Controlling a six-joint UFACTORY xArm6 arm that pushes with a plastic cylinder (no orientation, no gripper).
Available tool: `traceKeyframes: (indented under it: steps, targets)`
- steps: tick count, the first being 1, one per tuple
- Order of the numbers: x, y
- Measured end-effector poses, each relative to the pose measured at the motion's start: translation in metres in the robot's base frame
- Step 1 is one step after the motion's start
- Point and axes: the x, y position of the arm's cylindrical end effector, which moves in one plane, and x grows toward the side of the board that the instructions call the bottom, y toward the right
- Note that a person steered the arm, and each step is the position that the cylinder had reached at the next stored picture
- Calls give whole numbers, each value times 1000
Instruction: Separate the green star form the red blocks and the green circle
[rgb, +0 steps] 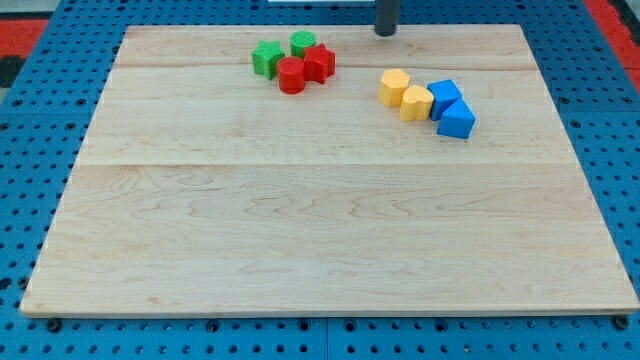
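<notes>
1. Eight blocks sit on a pale wooden tabletop (330, 240), all gathered near the view's top, in two clusters well apart from each other.
2. Four of them form the cluster the task concerns, at the view's upper left: the green star (267, 58) on the cluster's left edge, the green circle (303, 43) just beside it toward the top, the red cylinder (291, 75) touching the star's lower right, and the red star-like block (319, 62) on the right. They are packed so tightly that the star probably cannot be nudged without disturbing a neighbour unless it is pushed away toward the left.
3. Four more lie in a slanting row at the upper right: two yellow blocks (406, 95) and two blue blocks (451, 108), which have no part in the task.
4. One rod ends in my tip (386, 32), at the view's top edge between the clusters, right of the green circle and touching no block.
5. No fingers exist on this arm, so there is no open or closed state to report.
</notes>
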Motion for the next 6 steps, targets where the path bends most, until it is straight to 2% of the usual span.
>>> traceKeyframes:
  steps: [2,3,4,5,6]
  targets:
    - [0,-72]
    - [22,-117]
    - [73,-148]
    - [95,-173]
    - [73,-171]
